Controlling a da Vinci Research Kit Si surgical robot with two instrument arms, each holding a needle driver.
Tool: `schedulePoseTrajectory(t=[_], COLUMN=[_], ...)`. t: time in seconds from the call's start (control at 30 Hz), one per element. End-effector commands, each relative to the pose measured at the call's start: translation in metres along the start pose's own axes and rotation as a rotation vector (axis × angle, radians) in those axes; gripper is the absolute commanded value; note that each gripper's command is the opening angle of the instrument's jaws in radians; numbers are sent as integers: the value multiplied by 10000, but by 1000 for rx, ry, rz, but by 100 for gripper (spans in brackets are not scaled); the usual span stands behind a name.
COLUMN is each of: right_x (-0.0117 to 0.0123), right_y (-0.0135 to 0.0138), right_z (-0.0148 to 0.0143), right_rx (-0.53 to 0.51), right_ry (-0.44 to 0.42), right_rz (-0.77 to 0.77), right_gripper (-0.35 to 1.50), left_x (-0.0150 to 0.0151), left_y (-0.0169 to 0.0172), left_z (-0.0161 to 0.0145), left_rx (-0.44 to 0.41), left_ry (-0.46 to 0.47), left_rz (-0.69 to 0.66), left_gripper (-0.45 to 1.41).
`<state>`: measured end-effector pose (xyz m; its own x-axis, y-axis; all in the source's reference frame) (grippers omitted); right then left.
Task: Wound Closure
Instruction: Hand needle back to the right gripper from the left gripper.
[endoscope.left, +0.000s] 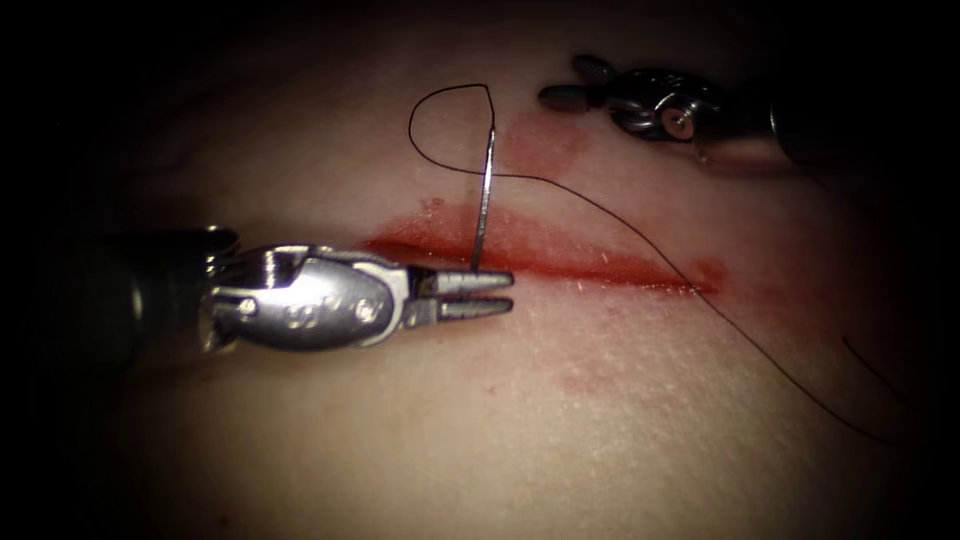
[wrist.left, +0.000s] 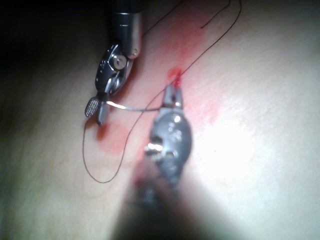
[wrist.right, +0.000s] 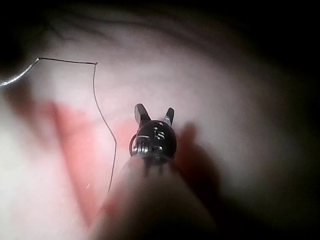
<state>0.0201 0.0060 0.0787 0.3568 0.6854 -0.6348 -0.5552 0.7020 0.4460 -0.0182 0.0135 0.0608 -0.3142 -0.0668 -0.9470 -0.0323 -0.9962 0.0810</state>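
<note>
Am holding needle (endoscope.left: 484, 200) near its tip end in left tool (endoscope.left: 490, 293), fingers pinching it, clear of tissue (endoscope.left: 560, 400) above cut (endoscope.left: 560, 258). Right tool (endoscope.left: 575, 82) idling, fingers spread, holding nothing. Needle stiff, slippery; thread (endoscope.left: 620, 215) limp; judging mid-curve best grip.

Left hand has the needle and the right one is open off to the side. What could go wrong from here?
1. The left hand grips the needle only at one end, near the cut; the needle could swivel or slip.
2. The thread loops around the needle's free end and trails across the cut; it may snag or tangle.
3. The right hand is open and holds nothing, so nothing backs up a slip.
</note>
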Motion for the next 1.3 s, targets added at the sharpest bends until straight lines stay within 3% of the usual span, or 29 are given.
schedulePoseTrajectory(t=[0.03, 0.3, 0.4, 0.7, 0.87, 1.3], right_x=[-9, -12, -16, -10, -1, 9], right_y=[-28, -112, -115, -110, -102, -107], right_z=[-11, -78, -77, -58, -43, -22], right_rx=[38, 266, 309, 427, 447, 462], right_ry=[6, 22, 72, 114, 123, 126], right_rz=[23, 178, 225, 328, 336, 355], right_gripper=[133, 131, 131, 131, 131, 141], left_x=[-4, -4, -4, -7, -11, -10], left_y=[2, 0, 0, 1, 5, 6], left_z=[7, 7, 7, 8, 10, 11], left_rx=[-1, -3, -3, -2, -11, -15], left_ry=[2, 3, 3, -5, 10, 17], left_rz=[-1, 52, 93, 238, 315, 339], left_gripper=[-35, -35, -35, -35, -35, -35])
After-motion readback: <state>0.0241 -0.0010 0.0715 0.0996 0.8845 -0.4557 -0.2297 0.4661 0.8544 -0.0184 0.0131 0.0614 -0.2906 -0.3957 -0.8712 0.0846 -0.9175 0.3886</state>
